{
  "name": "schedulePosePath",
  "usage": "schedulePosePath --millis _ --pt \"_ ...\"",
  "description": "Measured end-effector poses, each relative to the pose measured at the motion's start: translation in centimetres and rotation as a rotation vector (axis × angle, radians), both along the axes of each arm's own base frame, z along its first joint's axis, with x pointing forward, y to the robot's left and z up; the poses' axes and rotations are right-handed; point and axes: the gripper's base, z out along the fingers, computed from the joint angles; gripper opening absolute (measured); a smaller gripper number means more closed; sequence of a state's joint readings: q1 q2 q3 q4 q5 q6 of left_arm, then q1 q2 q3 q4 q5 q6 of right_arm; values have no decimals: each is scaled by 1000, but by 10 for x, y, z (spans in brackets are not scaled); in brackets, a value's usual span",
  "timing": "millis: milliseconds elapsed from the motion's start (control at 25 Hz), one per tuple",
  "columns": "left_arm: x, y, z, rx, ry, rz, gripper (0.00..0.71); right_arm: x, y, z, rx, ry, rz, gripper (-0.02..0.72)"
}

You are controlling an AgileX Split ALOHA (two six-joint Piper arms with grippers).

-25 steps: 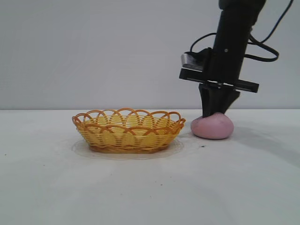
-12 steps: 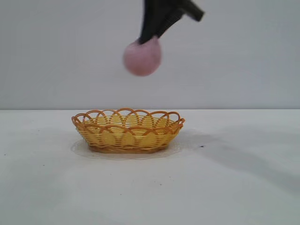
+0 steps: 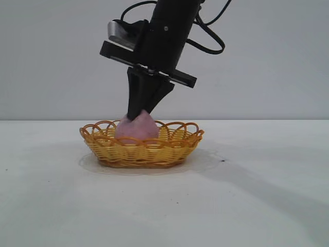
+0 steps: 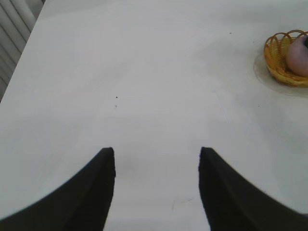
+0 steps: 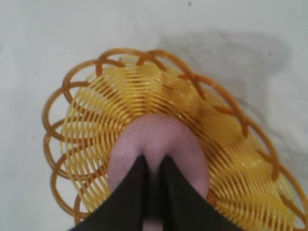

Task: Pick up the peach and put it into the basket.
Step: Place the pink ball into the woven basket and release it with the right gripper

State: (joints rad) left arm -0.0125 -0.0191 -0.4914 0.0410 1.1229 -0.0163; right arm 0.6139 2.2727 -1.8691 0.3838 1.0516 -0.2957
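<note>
The pink-mauve peach (image 3: 136, 128) sits inside the yellow basket (image 3: 154, 152) with the orange looped rim, on its left half. My right gripper (image 3: 138, 116) comes down from above and is shut on the peach's pointed top. In the right wrist view the two black fingers (image 5: 139, 178) pinch a ridge of the peach (image 5: 159, 139), which rests on the basket's yellow weave (image 5: 101, 110). My left gripper (image 4: 157, 153) is open and empty, far off over bare table; its view shows the basket (image 4: 274, 60) and the peach (image 4: 298, 55) at the edge.
The basket stands on a plain white table (image 3: 231, 206) before a grey wall. A small dark speck (image 3: 222, 160) lies on the table to the basket's right.
My right gripper lifted the peach from the table right of the basket, carried it left over the basket, and has lowered it into the basket, still gripping it.
</note>
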Motion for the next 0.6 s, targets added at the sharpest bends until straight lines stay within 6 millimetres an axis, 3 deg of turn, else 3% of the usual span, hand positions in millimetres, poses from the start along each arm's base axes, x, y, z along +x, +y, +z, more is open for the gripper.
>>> schedulePosePath --millis 160,200,320,360,480,600 --pt "0 0 0 0 0 0 339 1 -1 0 -8 5 -29 372" --pt "0 0 0 0 0 0 339 1 -1 0 -14 2 -36 403" --pt "0 0 0 0 0 0 339 2 -8 18 -41 -47 -71 395" --pt "0 0 0 0 0 0 339 6 -16 27 -55 -75 -99 436" --pt "0 0 0 0 0 0 339 27 -58 47 -120 -130 -258 421" --pt "0 0 0 0 0 0 339 56 -123 44 -212 -118 -420 421"
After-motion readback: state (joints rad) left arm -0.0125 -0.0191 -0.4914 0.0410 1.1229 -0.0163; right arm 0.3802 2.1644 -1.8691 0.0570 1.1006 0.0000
